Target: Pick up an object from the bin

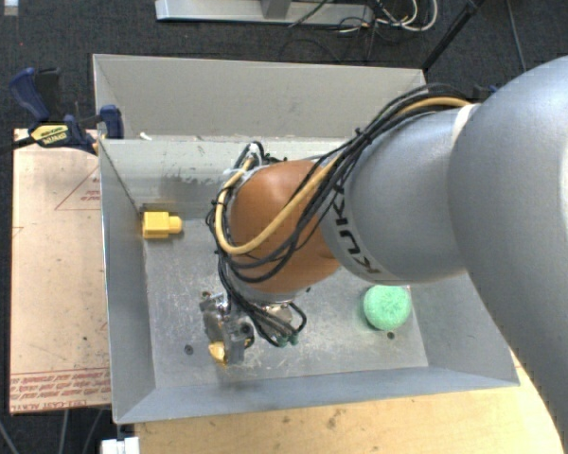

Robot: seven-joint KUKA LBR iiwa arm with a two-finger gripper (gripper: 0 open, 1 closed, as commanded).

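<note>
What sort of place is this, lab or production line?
Probably a robotics research lab: a KUKA arm reaches into a grey metal bin holding a yellow block and a green foam ball, on dark carpet with loose cables.

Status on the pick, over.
Gripper low at front of bin, small yellow bit at its tip, grip unconfirmed. Yellow block far left, green ball right, both clear. Nothing in the way.
</note>
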